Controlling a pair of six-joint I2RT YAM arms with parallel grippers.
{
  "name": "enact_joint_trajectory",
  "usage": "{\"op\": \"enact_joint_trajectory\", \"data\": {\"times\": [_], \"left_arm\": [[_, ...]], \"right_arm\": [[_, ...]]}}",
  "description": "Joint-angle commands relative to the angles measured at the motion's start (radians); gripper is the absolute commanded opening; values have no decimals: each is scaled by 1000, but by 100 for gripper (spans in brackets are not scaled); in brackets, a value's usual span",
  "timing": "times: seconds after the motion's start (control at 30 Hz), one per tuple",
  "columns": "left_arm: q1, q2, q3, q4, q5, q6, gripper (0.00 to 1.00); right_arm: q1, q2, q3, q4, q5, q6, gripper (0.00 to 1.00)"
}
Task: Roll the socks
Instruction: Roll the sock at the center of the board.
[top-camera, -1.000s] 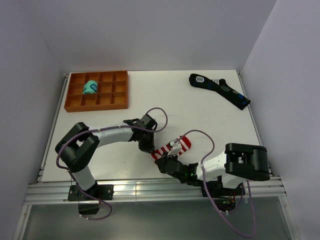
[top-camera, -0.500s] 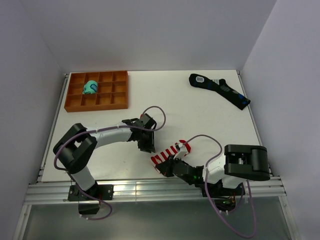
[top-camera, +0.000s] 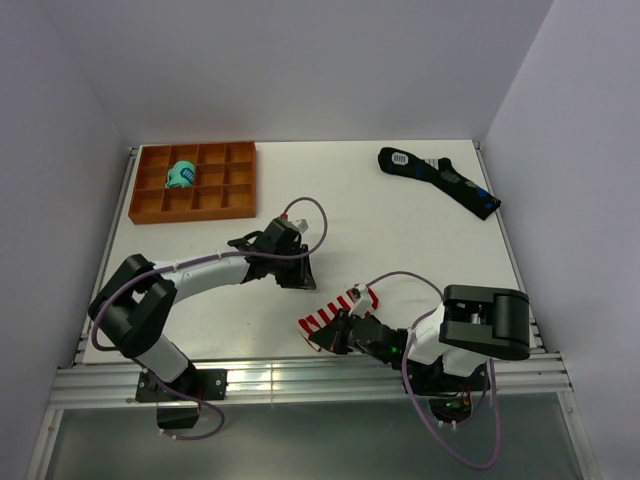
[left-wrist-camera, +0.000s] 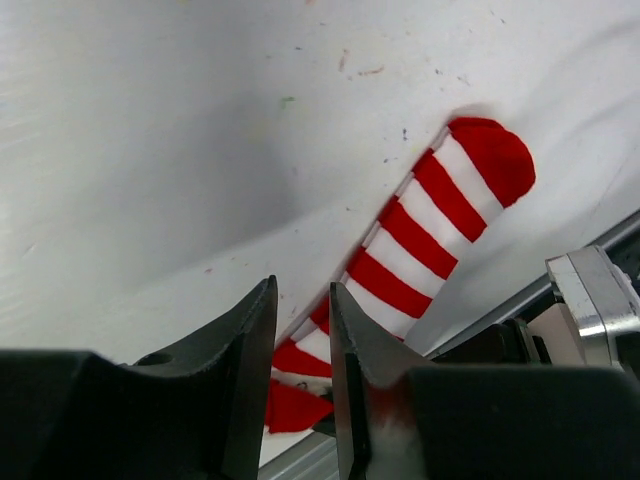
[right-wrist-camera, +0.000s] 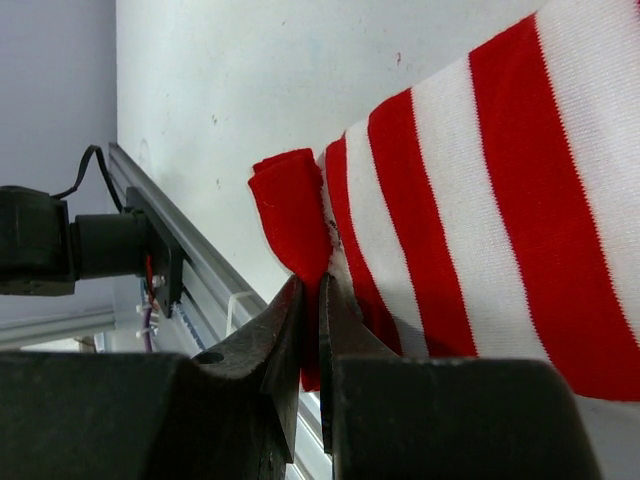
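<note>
Basically just started, I judge. The socks (top-camera: 335, 315) lie flat and stretched at the near edge of the table (top-camera: 400, 240), just right of centre, with no roll in them yet.

- Right gripper (top-camera: 326, 336) is low at the near-left end. The wrist view shows its fingers closed to a slit, pinching the red cuff edge of the socks (right-wrist-camera: 480, 200).
- Left gripper (top-camera: 300, 275) hangs just beyond the socks on the far-left side, not touching. Its jaws stand narrowly apart with nothing between them, and the stripes and red toe (left-wrist-camera: 430, 225) show below.
- Left to do: the whole roll, from one end to the other, then the tuck if one is wanted.

Surface: white tabletop, matte, with small scuffs and coloured specks, and a metal rail (top-camera: 300, 372) along the near edge.
- Orange tray (top-camera: 192, 217) sits at the far left, with a teal bundle (top-camera: 181, 175) in a cell of its second column from the left.
- Black sock (top-camera: 440, 180) lies flat at the far right, well apart from everything else.

Room: plain pale walls close in on the left, far and right sides.
</note>
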Motion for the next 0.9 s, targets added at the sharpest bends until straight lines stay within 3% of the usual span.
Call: {"op": "enact_joint_trajectory", "data": {"times": [0.0, 0.43, 0.87], "left_arm": [[-2, 44, 10, 85, 113, 139, 33], [-18, 180, 49, 7, 280, 314, 44], [-72, 277, 95, -68, 300, 382, 42]], "right_arm": [[1, 40, -95, -243, -72, -21, 7], [1, 97, -122, -180, -86, -24, 7], [-1, 105, -125, -177, -83, -34, 7]]}}
